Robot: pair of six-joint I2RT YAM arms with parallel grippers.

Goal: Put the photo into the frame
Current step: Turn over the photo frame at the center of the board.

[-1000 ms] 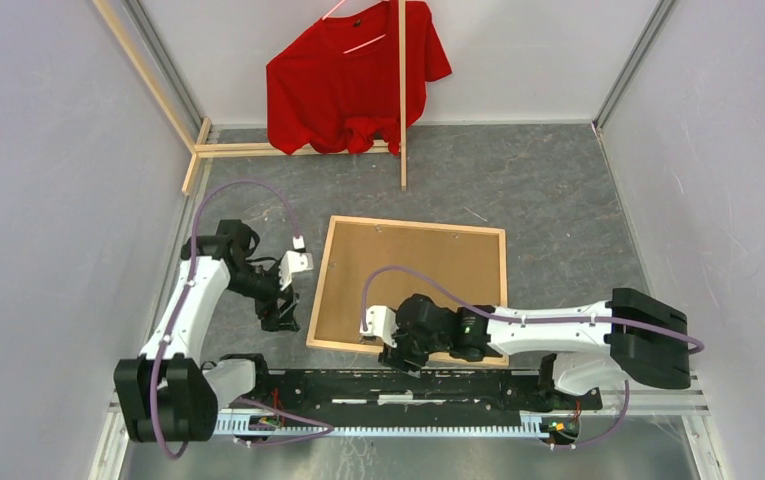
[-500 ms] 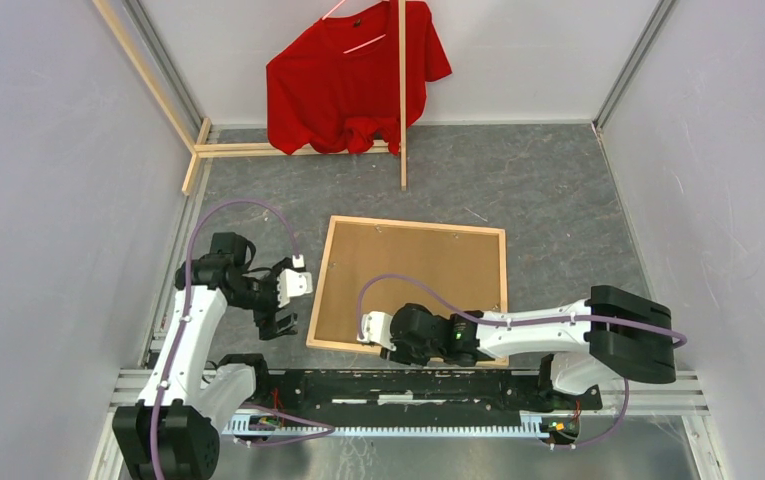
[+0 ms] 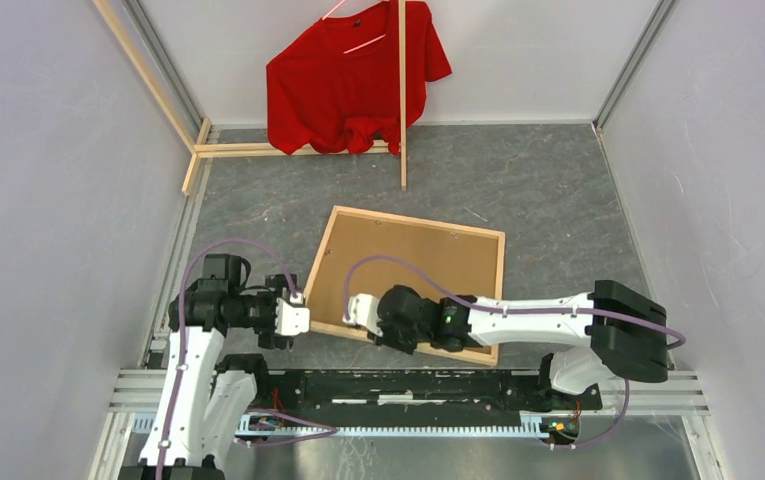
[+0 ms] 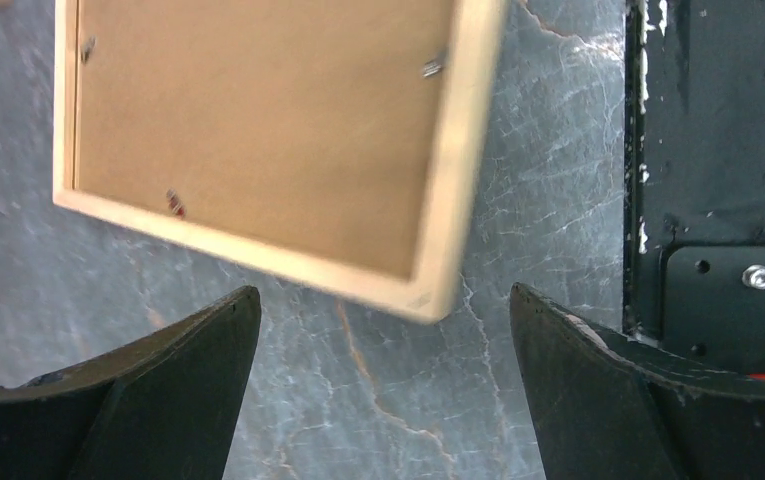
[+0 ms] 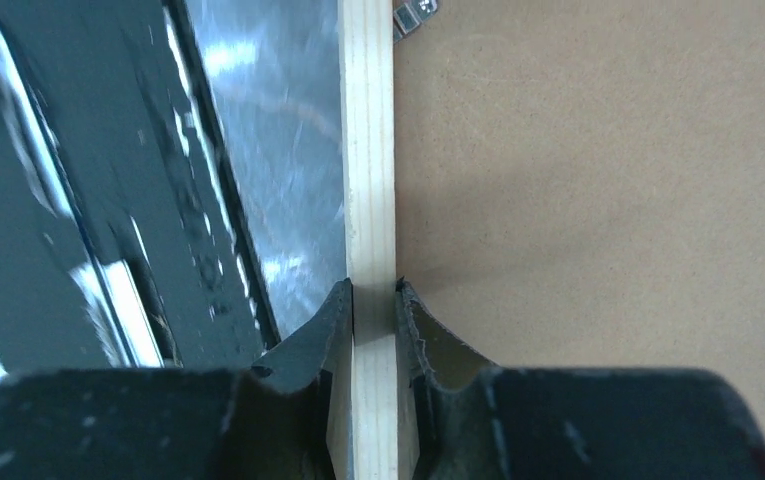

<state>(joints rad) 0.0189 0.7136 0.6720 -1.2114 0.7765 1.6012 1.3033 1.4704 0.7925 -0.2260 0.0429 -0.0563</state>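
Left jaws: wide open, holding nothing, low over the bench point(image 3: 548, 200) just left of the frame's near-left corner. In the left wrist view that corner sits ahead of the jaws, roughly centred in the gap between the two fingers point(image 4: 138, 400), and touches neither. The black base plate point(image 4: 718, 150) is on the right of that view.

The frame point(image 3: 503, 290) is mid-bench, back side up, with the brown backing board point(image 3: 408, 265) filling it. It lies skewed to the bench edges, with the near-left corner towards the left arm and the far-right corner away. There are small metal clips point(image 4: 432, 68) along the inner edge of the wood. Can't tell whether the near edge is lifted off the bench or flat.

Right jaws: closed on the frame's near rail, a little left of its middle. The right arm reaches in from the right, across the near edge. The right wrist view shows both fingers pinching the light wood strip point(image 5: 368, 150), one on the outer face and one on the board side, pads hard against the wood. Backing board point(image 5: 608, 200) is to the right of the strip, bench to the left.

At the back, loose slats point(image 3: 402, 95) stand near the left corner, and a red shirt point(image 3: 353, 75) hangs against the wall, well apart from the frame.
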